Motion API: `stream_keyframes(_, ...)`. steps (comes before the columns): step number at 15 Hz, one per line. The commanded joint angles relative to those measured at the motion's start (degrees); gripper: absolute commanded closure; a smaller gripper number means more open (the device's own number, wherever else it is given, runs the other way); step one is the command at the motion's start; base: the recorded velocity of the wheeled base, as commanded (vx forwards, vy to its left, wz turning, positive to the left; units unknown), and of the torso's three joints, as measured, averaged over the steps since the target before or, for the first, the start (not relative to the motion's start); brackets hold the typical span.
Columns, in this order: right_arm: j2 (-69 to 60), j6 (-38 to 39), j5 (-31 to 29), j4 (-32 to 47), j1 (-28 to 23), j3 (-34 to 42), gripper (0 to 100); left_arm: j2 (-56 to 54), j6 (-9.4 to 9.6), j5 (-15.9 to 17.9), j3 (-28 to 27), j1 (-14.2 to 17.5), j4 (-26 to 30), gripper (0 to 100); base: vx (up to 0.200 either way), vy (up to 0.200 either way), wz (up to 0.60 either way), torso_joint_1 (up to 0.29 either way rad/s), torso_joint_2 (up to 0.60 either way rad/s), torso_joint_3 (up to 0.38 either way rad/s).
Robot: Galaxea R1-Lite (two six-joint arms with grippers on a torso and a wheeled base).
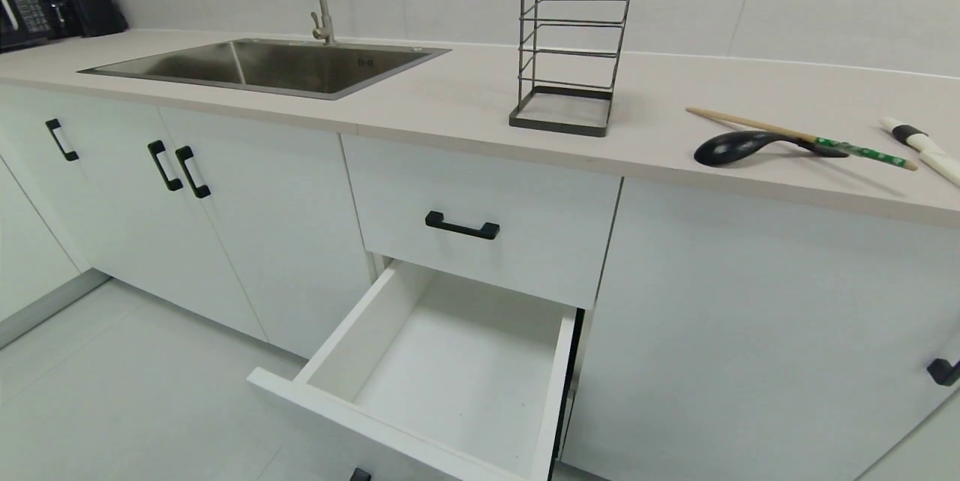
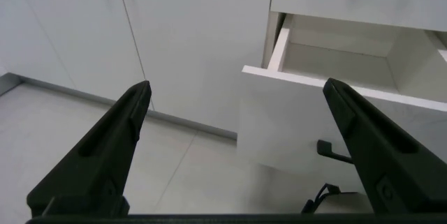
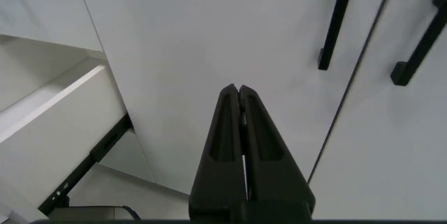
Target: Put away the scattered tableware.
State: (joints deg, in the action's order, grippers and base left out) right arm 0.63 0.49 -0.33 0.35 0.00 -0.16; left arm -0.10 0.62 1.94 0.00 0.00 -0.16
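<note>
Left pincer (image 2: 237, 88) hangs low in front of the cabinets with its jaws spread wide and nothing between them, facing the open drawer (image 2: 349, 63). The right pincer (image 3: 239, 95) is pressed fully closed and empty, close to a white cabinet door. Up on the tabletop (image 1: 465, 102), the tableware waits far to the right: a black spoon (image 1: 739, 145), a wooden stick with a green patterned end (image 1: 802, 137) lying across the spoon's handle, and a white utensil with a black band (image 1: 926, 147) at the view's edge. Here's the danger as I read it: all three lie near the tabletop's front edge, and the stick and spoon are crossed. Lifting one could flick the other over the edge and onto the floor. The stick is thin and rests propped on the spoon's handle, so a closed pincer would just push it along; those jaws need to open first. The drawer juts out into the floor space, so a low arm swinging across could knock its front or side wall. The shut drawer above overhangs its rear part, so the front part is the place to drop things in. There's open tabletop between the wire rack (image 1: 570, 38) and the spoon.
</note>
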Motion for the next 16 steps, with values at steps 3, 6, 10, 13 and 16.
stream_keyframes(3,0.1,0.0,0.0,0.0,0.0,0.0,100,0.1,-0.01,0.0,0.0,0.0,0.0,0,0.0,0.0,0.0,0.071,-0.09,-0.024)
stream_keyframes(6,0.1,0.0,0.0,0.0,0.0,0.0,100,0.1,-0.09,0.0,0.0,0.0,0.0,0,0.0,0.0,0.0,0.222,-0.07,-0.105)
stream_keyframes(10,0.1,0.0,0.0,0.0,0.0,0.0,100,0.1,-0.36,-0.1,0.0,0.0,0.0,0,0.0,0.0,0.0,0.239,-0.53,-0.223)
stream_keyframes(13,0.1,0.0,0.0,0.0,0.0,0.0,100,0.1,-0.45,-0.2,0.0,0.0,0.0,0,0.0,0.0,0.0,0.212,-0.53,-0.191)
stream_keyframes(16,0.1,0.0,0.0,0.0,0.0,0.0,100,0.1,-0.45,-0.2,0.0,0.0,0.0,0,0.0,0.0,0.0,0.173,-0.46,-0.214)
